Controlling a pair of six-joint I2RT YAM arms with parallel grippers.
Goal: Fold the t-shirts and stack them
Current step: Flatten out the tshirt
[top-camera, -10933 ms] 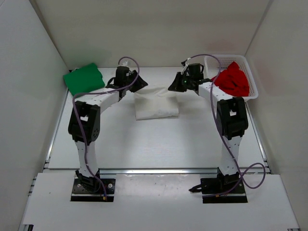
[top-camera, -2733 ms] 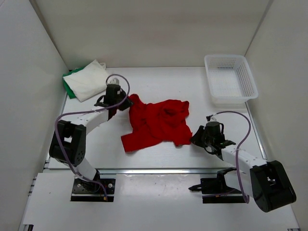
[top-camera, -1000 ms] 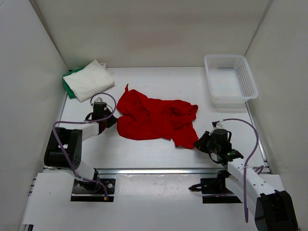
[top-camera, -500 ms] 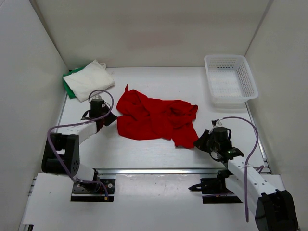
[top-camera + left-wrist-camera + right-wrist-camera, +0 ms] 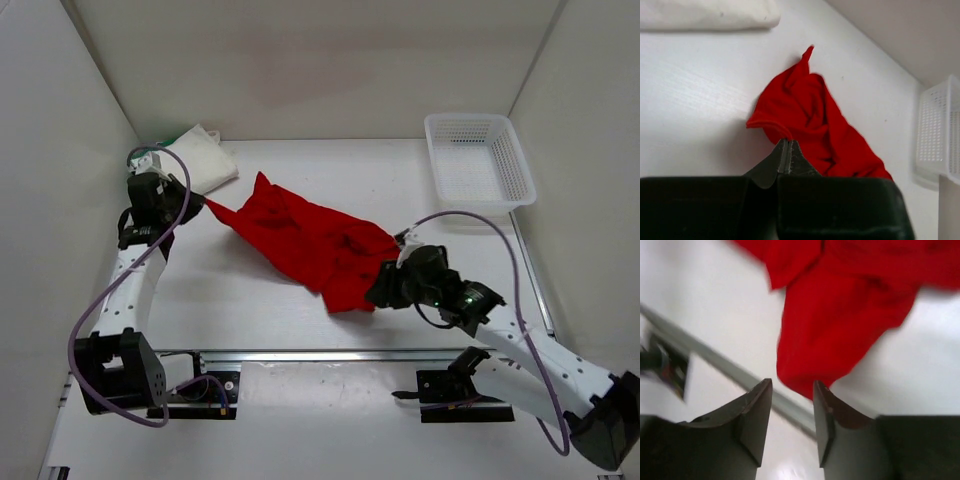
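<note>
The red t-shirt stretches diagonally across the table, from the back left to the near middle. My left gripper is shut on the shirt's left corner, and in the left wrist view the red t-shirt hangs pinched between the tips of the left gripper. My right gripper sits at the shirt's near end. It is open in the right wrist view, where the tip of the red t-shirt lies loose just beyond the right gripper. A folded white t-shirt lies at the back left.
A white mesh basket stands at the back right, and the basket also shows in the left wrist view. A metal rail runs along the table's near edge. White walls enclose the left, back and right sides.
My left arm has swung back and to the left, pulling the red shirt's corner and stretching it diagonally. My right gripper has opened, letting go of the shirt's near end, and shifted left.
</note>
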